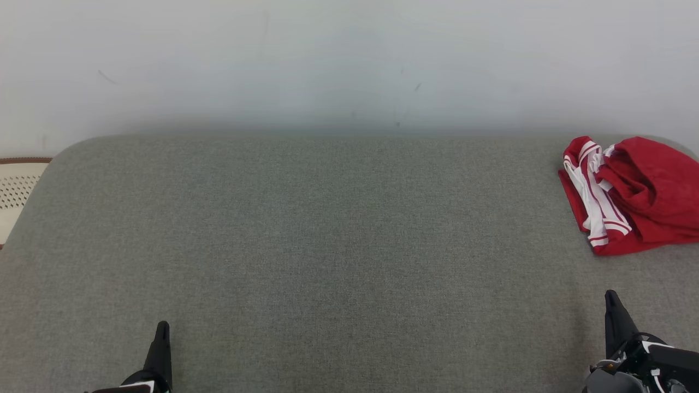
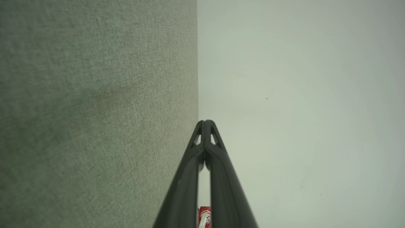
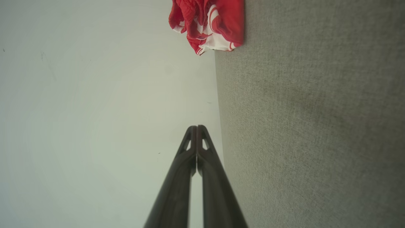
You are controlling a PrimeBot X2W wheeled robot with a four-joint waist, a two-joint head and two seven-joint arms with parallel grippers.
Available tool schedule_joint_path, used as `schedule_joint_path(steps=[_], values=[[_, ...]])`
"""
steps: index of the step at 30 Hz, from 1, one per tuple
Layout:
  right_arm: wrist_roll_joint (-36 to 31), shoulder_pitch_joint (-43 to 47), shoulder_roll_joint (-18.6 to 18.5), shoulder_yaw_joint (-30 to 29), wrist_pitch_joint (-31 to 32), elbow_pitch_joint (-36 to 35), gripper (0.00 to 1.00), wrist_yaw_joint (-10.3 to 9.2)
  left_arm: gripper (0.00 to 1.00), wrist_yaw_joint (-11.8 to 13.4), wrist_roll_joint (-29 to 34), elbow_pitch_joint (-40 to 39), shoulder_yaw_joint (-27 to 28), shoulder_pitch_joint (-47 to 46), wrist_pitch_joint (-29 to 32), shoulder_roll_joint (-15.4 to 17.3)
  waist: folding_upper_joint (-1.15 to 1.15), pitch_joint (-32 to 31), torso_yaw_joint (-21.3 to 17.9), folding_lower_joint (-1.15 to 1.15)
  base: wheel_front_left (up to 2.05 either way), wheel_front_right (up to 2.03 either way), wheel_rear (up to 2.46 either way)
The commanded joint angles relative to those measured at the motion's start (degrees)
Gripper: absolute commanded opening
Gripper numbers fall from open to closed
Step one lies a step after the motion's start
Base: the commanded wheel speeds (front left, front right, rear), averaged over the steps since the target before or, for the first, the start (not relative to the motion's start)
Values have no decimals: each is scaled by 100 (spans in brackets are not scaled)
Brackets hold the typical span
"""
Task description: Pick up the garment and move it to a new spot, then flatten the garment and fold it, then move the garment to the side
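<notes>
Head view is showing a grey fabric surface point(image 1: 327, 245) stretching across the frame, with a pale wall point(image 1: 327, 54) rising behind it. The red and white garment point(image 1: 633, 191) is lying crumpled at the surface's far right corner, near the back edge. A cream perforated object point(image 1: 16, 191) is peeking in at the left edge. The right gripper point(image 1: 610, 298) is hovering at lower right, well apart from the garment, fingers pressing together on nothing. The left gripper point(image 1: 162, 327) is hovering at lower left, likewise clenched and empty.
</notes>
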Motion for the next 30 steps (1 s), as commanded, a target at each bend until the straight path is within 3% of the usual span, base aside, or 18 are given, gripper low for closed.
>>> schedule_joint_path(steps=[1,30], values=[[-24,4,17,-5,39,-1,0,2,0,-15,-14,17,16,-69,21,5,0,0,0,0,0,0,0],[-69,-5,39,-46,58,-1,0,2,0,-15,-14,16,15,-69,21,5,0,0,0,0,0,0,0]])
